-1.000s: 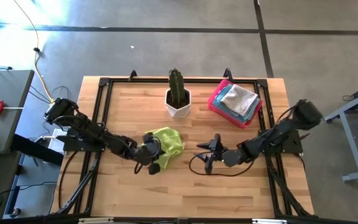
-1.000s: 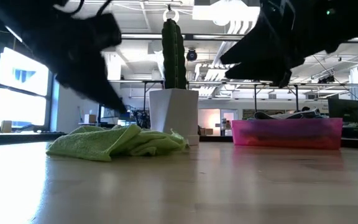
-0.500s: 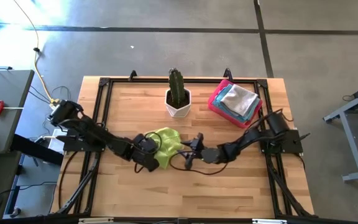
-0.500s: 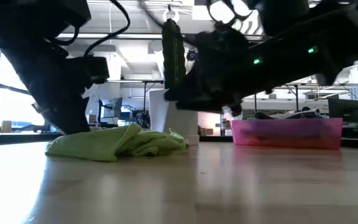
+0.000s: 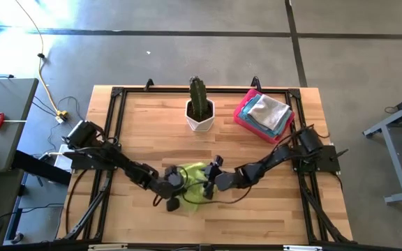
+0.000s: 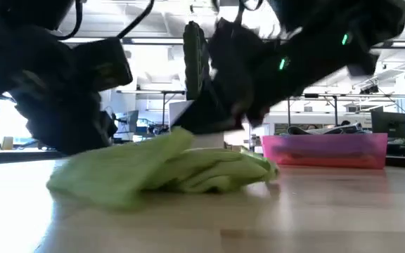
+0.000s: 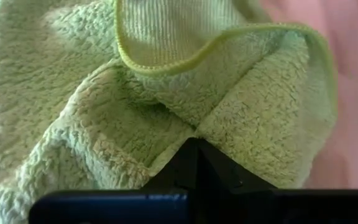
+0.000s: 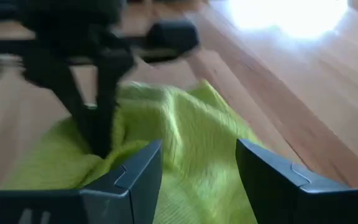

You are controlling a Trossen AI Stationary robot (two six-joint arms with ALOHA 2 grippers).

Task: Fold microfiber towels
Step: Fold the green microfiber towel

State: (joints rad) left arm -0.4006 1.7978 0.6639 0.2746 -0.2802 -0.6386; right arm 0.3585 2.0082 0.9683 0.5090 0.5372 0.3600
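Potted cactus (image 5: 200, 106) and pink tray (image 5: 243, 115) of folded cloths stand along the table's (image 5: 138, 118) far edge. Lime green towel (image 5: 195, 183) lies crumpled near the front edge, pinched by the closed left gripper (image 5: 172, 183). Right gripper (image 5: 213, 178), fingers spread, hovers over its opposite side.

Bright, even light fills the overhead view, with a pale glare patch on the floor (image 5: 75, 17) at the top left and only faint shadows under the arms. At table height the ceiling lamps (image 6: 259, 13) and window (image 6: 9, 119) blow out white, leaving the arms as dark, smeared silhouettes. The right wrist view is motion-blurred, with a white glare spot on the table (image 8: 291, 15).
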